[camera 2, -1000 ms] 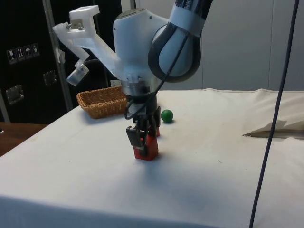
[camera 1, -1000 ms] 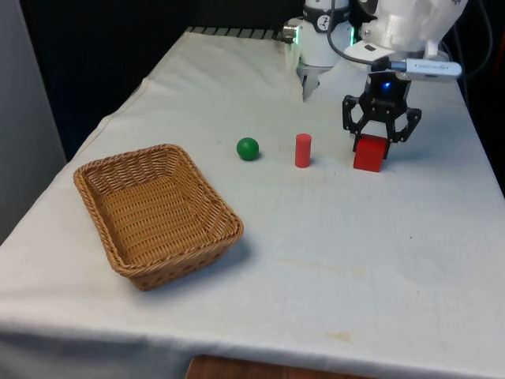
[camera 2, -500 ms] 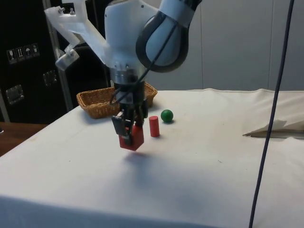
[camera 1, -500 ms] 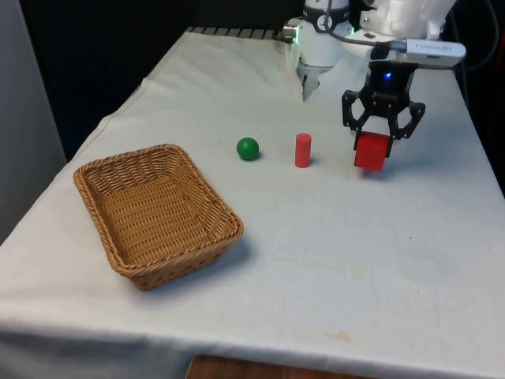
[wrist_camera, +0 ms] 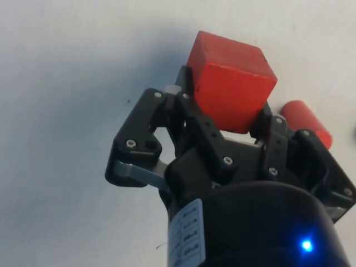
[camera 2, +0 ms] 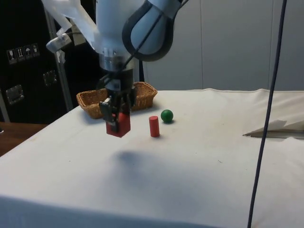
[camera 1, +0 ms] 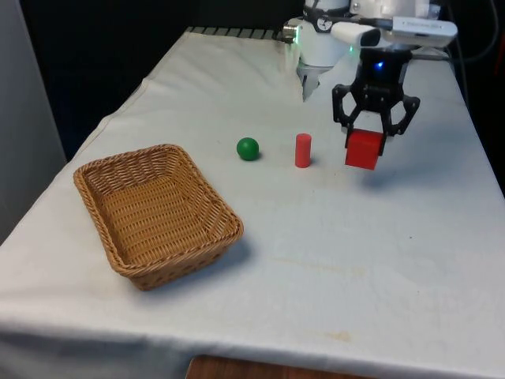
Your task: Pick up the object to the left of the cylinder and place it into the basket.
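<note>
Tool — clamped on red cube, now lifted clear of the desk, where a second ago the cube sat on the cloth; shadow beneath. Red cylinder upright just beside, mid-desk; green ball beyond it. Wicker basket — near the desk's front corner, well apart. Judgement: pick done, carry to basket remains.

The white arm reaches down over the table with its wrist vertical. The black gripper points straight down, clear of the cloth, its two fingers clamped on opposite faces of a red cube, which hangs slightly tilted between them.
</note>
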Robot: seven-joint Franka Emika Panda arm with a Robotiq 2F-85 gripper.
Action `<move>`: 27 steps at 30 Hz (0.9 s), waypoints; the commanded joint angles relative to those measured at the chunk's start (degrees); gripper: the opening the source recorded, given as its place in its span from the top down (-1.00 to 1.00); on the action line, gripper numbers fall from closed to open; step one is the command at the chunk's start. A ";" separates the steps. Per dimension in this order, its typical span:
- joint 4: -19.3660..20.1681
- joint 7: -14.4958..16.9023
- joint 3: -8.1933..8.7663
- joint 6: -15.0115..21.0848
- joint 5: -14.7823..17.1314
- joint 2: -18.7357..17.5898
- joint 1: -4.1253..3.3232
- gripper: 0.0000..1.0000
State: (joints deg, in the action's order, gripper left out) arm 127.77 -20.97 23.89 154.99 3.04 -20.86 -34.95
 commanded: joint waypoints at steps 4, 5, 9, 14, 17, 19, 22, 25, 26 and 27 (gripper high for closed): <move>-1.49 0.97 0.40 -0.92 0.11 0.00 0.69 0.94; -1.83 1.20 0.57 -1.03 0.11 -0.06 0.80 0.94; -3.15 2.12 1.15 -1.15 0.29 -0.29 1.38 0.94; -4.13 2.86 1.55 -1.15 0.40 -0.63 1.95 0.94; -4.98 3.44 1.89 -1.09 0.46 -0.92 2.29 0.94; -5.04 3.09 2.46 -0.92 0.00 -1.09 1.95 0.94; -6.47 4.35 2.58 -1.09 0.57 -1.55 2.86 0.94; -7.68 5.27 2.86 -1.20 1.03 -2.18 3.55 0.94; -7.96 5.56 2.92 -1.26 1.15 -2.35 3.72 0.94; -7.62 4.58 3.72 -0.92 0.23 -2.35 2.92 0.94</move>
State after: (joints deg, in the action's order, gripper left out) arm 120.15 -16.39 27.62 154.07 3.27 -23.20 -32.03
